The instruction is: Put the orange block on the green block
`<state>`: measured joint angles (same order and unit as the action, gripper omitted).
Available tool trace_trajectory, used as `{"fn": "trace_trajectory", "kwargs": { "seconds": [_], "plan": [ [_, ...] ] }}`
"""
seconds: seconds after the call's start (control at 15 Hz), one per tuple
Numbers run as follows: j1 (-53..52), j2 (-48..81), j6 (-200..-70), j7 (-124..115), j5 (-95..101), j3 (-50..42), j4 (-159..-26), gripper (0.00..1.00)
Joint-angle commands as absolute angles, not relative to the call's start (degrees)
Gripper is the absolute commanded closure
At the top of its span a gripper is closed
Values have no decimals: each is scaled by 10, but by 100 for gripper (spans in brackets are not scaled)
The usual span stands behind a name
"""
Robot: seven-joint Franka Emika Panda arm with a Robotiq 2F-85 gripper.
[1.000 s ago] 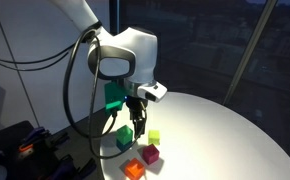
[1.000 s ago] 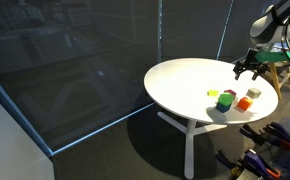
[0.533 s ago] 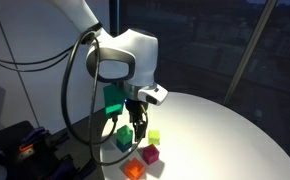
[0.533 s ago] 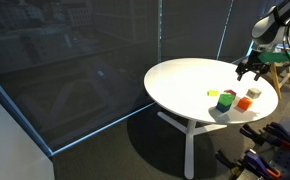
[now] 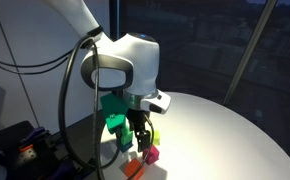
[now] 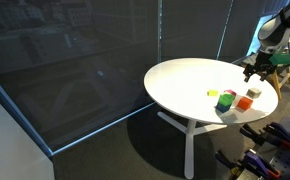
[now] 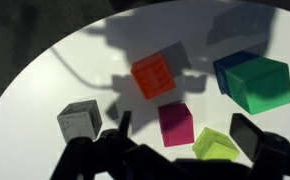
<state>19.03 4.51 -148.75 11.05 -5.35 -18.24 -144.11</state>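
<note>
In the wrist view the orange block lies on the white table, with the green block to its right, about a block's width away. My gripper is open and empty, above the magenta cube and the yellow-green cube. Its dark fingers stand on either side of those two. In an exterior view the gripper hangs low over the cluster, behind the orange block, and partly hides the green block. Another exterior view shows the gripper, the orange block and the green block.
A grey cube sits left of the gripper. The round white table has its edge close to the blocks. A wooden chair-like object and dark equipment stand beside the table. Glass walls are behind.
The gripper has shifted closer over the block cluster, still open. The blocks have not moved.
</note>
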Motion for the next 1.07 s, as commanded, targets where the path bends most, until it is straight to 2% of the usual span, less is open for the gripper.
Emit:
{"fn": "trace_trajectory", "kwargs": {
  "seconds": [0.0,1.0],
  "plan": [
    [202,29,-1505,179,-55,-183,-1464,0],
    [218,96,-1595,271,-82,-166,-1487,0]
  ]
}}
